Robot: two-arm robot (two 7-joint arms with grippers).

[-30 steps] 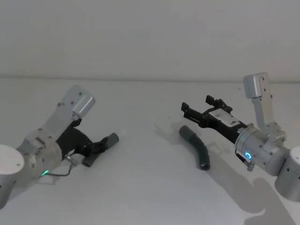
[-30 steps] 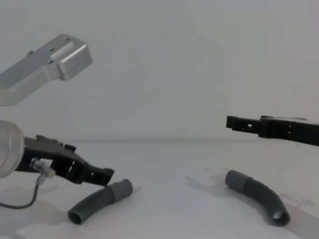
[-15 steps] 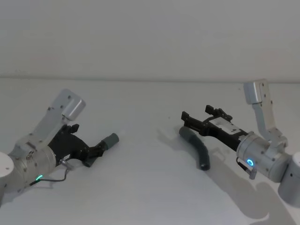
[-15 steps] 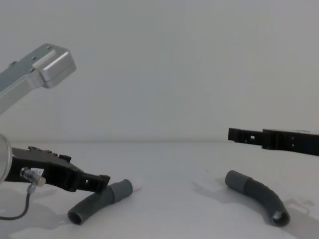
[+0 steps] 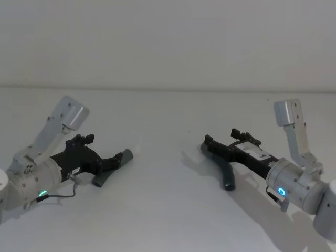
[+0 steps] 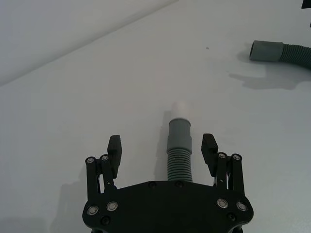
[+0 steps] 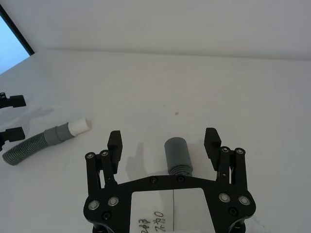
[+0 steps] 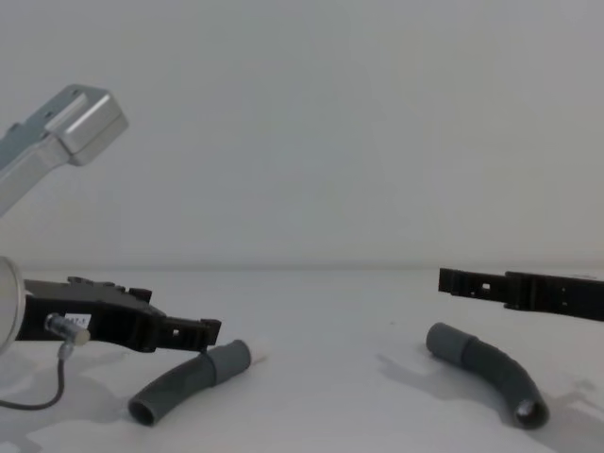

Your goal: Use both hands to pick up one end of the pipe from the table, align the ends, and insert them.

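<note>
Two pieces of the pipe lie on the white table (image 5: 163, 210). The left piece (image 5: 111, 168) has a grey collar (image 6: 179, 133) with a white plug tip (image 6: 181, 107). My left gripper (image 6: 162, 147) is open and low over this piece, one finger on each side of the corrugated part, not touching it. The right piece (image 5: 224, 169) curves and ends in a plain grey collar (image 7: 177, 152). That collar lies between the open fingers of my right gripper (image 7: 164, 141), which hovers just above it (image 8: 453, 280). From the chest view the left gripper (image 8: 203, 330) reaches in just above the left piece (image 8: 184, 382).
A pale grey wall (image 5: 168, 42) rises behind the table's far edge. Bare table stretches between the two pieces (image 8: 330, 377). A thin cable (image 8: 38, 401) loops under my left wrist.
Both grippers have come down toward the table. The left one moved forward to straddle its piece; the right one dropped closer over its collar. The pipe pieces have not moved.
</note>
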